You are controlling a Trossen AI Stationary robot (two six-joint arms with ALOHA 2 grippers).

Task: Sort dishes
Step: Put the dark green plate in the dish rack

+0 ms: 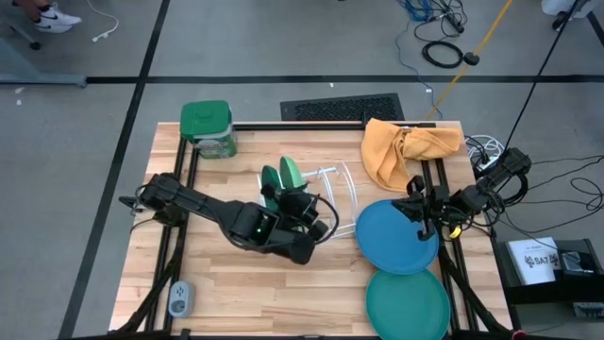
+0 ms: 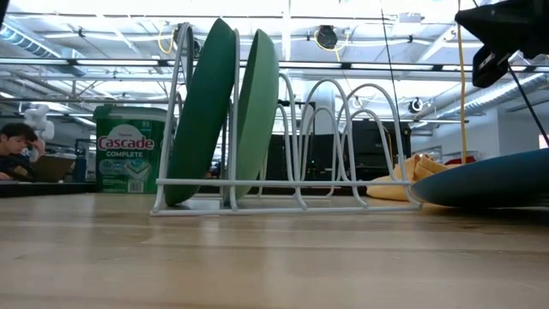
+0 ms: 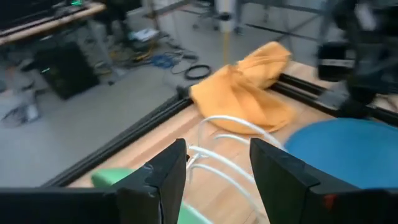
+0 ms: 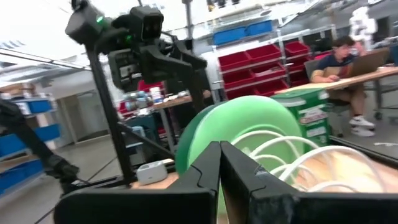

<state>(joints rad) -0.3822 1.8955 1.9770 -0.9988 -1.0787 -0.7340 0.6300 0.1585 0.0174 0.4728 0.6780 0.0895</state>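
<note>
left gripper [image 1: 321, 225] fingers spread, empty, by the white rack [image 2: 283, 142] | right gripper [image 1: 422, 210] fingers pressed together, holding nothing, over blue plate's far edge | dark green plate [image 2: 203, 112] + mint plate [image 2: 256, 112] upright in rack | blue plate [image 1: 396, 236] flat, seemingly overlapping teal plate [image 1: 408, 302] | yellow cloth [image 1: 406, 146] behind

Four plates in all: a dark green plate [image 2: 202, 112] and a light mint green plate [image 2: 256, 107] standing in one white wire rack [image 2: 343, 129], a blue plate [image 1: 396, 236] and a teal plate [image 1: 408, 304] flat on the counter [image 1: 217, 283]. One orange cloth [image 1: 401, 146]. One green-lidded detergent container [image 1: 208, 127]. Two arms.
</note>
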